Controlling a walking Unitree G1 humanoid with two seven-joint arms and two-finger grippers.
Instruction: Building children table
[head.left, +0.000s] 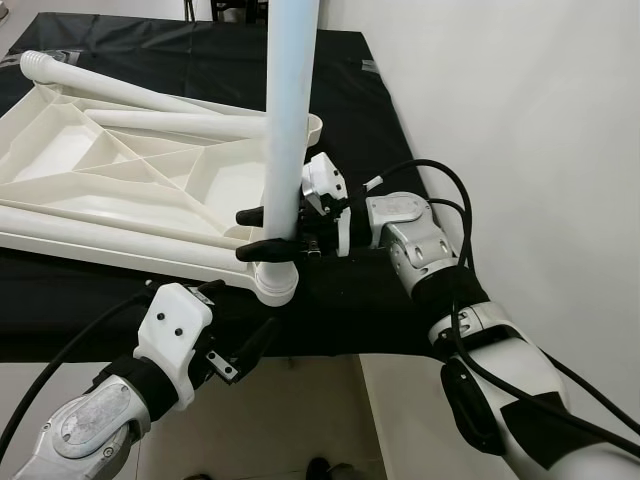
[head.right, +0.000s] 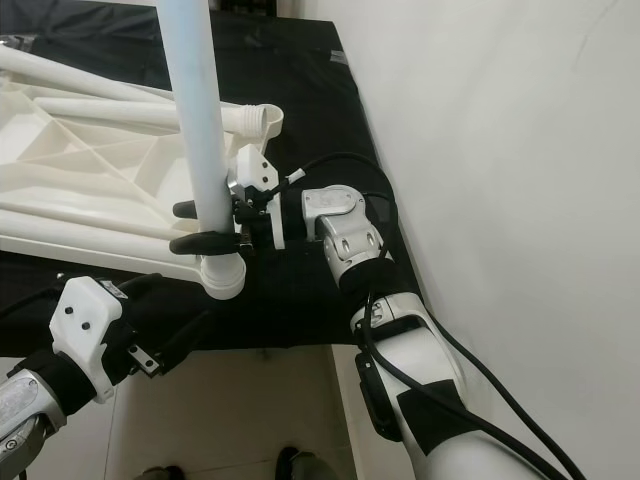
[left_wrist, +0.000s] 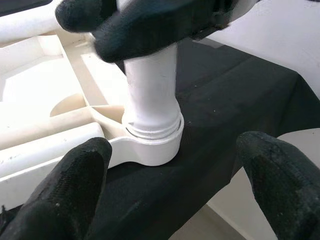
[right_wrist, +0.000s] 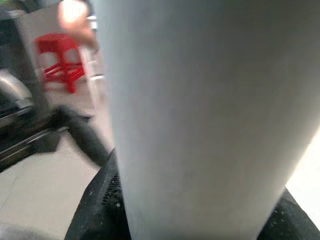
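Note:
A white plastic table top (head.left: 120, 170) lies upside down on a black cloth. A white table leg (head.left: 288, 120) stands upright in its near right corner socket (head.left: 275, 283). My right gripper (head.left: 268, 232) is shut on the table leg just above the socket; the leg's wall (right_wrist: 200, 115) is close in the right wrist view. My left gripper (head.left: 250, 345) hangs open at the table's front edge, its fingers (left_wrist: 65, 190) apart and pointing at the socket (left_wrist: 152, 145). Three more legs (head.left: 150, 98) lie on the table top.
The black-covered table (head.left: 350, 300) stands against a white wall (head.left: 520, 120) on the right. Its front edge runs beneath my left gripper, with pale floor tiles below. A red stool (right_wrist: 60, 67) stands far off in the right wrist view.

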